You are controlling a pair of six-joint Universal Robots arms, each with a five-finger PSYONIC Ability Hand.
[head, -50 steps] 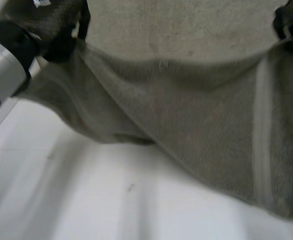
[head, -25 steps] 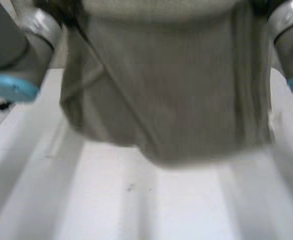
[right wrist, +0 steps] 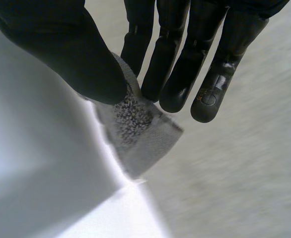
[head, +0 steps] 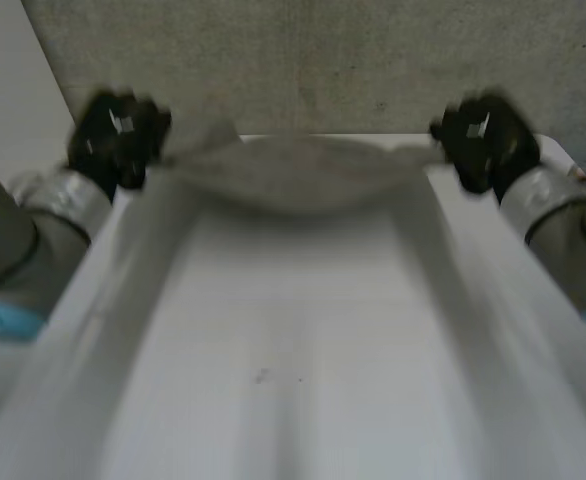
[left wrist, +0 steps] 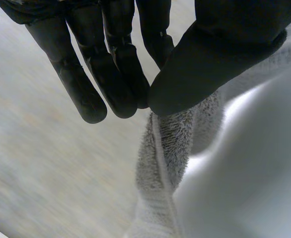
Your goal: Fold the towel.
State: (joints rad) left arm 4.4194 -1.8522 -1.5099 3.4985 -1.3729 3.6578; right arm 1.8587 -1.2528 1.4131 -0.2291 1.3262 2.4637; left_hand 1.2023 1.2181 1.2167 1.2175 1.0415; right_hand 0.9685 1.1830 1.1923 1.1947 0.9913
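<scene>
Towel [head: 293, 180] sags at the worktop's [head: 293, 350] far edge; left hand [head: 118, 135] pinches one end, right hand [head: 483, 140] pinches the other.

1. The towel [head: 293, 175], pinched by my left hand [head: 118, 135] and right hand [head: 483, 140], stretches across the far edge of the desk [head: 293, 340] and bars that line.
2. Nearer me, the desk top lies open.
3. My left arm [head: 23, 235] and right arm [head: 551, 208] flank it.

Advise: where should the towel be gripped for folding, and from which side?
At its two ends, from the outer sides: the towel is stretched across the far end of the table, sagging mid-span. The left hand and right hand each pinch an end.
</scene>
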